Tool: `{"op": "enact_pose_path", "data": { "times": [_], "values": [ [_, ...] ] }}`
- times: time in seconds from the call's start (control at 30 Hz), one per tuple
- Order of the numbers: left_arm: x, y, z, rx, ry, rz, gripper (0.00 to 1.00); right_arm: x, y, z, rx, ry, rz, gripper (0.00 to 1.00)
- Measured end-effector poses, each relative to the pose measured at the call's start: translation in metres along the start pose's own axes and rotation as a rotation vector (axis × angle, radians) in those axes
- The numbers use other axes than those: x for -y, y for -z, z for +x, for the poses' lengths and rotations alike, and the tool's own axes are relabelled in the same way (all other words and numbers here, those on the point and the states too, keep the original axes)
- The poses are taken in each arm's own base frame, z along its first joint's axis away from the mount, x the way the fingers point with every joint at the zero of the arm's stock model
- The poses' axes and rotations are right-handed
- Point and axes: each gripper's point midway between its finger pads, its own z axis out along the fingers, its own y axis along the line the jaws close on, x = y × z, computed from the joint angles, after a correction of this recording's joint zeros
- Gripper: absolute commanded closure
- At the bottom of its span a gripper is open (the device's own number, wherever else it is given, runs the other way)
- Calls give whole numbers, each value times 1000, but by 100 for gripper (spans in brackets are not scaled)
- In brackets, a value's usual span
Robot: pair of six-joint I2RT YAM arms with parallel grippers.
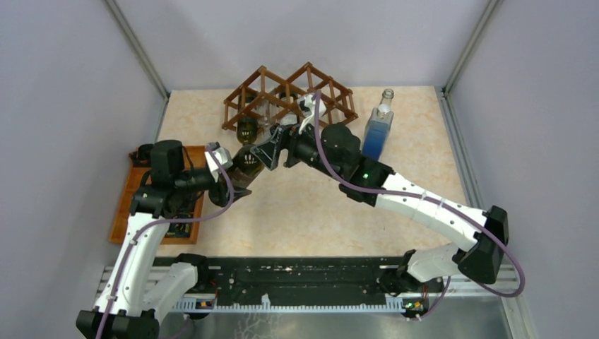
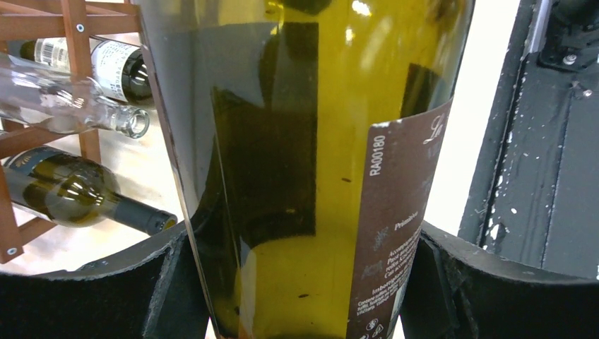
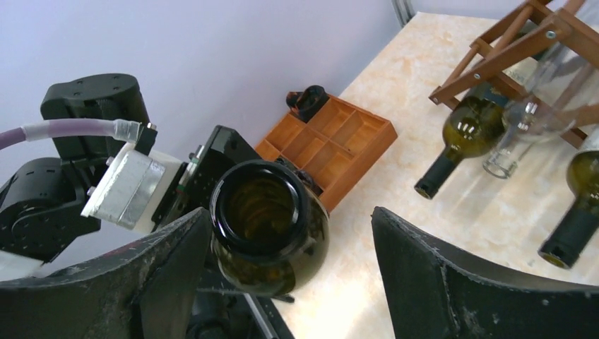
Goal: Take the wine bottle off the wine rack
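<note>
The wine bottle (image 1: 247, 164) is dark green glass with a brown label and is off the wine rack (image 1: 263, 87), in front of it above the table. My left gripper (image 1: 233, 173) is shut on its body. In the left wrist view the bottle (image 2: 311, 141) fills the space between both black fingers (image 2: 166, 286). My right gripper (image 1: 268, 152) is open around the bottle's neck. In the right wrist view the bottle's open mouth (image 3: 265, 212) sits close against the left finger (image 3: 152, 272), with a wide gap to the other finger.
Other bottles lie in the rack: green ones (image 3: 463, 134) (image 3: 576, 205) and a clear one (image 3: 530, 120). A square bottle of blue liquid (image 1: 378, 131) stands right of the rack. An orange-brown compartment tray (image 1: 134, 187) lies at the left table edge.
</note>
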Motion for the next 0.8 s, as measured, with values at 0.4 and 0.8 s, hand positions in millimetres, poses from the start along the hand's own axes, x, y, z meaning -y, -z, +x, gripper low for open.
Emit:
{"op": "enact_pose_path", "data": {
  "times": [0.4, 0.8],
  "values": [
    [6, -1, -7, 27, 73, 21, 100, -20, -29, 6, -3, 0, -40, 53],
    [10, -1, -10, 30, 106, 45, 7, -22, -34, -5, 21, 9, -29, 100]
  ]
}}
